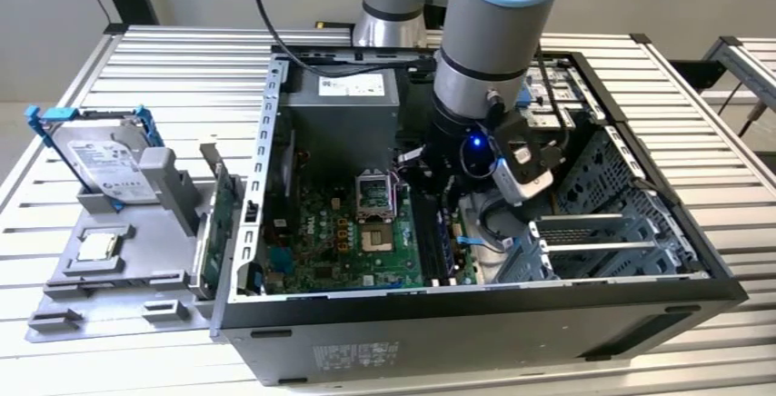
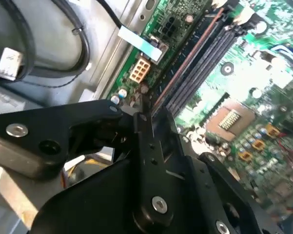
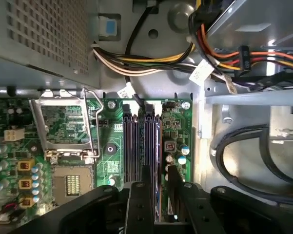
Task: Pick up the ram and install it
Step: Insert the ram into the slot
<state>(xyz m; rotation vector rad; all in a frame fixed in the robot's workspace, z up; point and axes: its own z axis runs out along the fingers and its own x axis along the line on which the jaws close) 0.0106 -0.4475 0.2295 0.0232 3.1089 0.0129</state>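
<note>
Slatted metal tabletop (image 1: 679, 60) carries an open computer case (image 1: 485, 323) with the arm reaching down into it, a hard drive (image 1: 104, 160) standing apart at the exterior view's left. Over the motherboard's black slots (image 3: 141, 146), the claw (image 3: 158, 192) is narrow around what seems the ram (image 3: 161, 146), standing in the slot row.

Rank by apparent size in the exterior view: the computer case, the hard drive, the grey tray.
1. Computer case, by far the largest.
2. Grey tray.
3. Hard drive, standing tilted in the tray.
All sit at a similar distance from the camera, so the order looks reliable.
</note>
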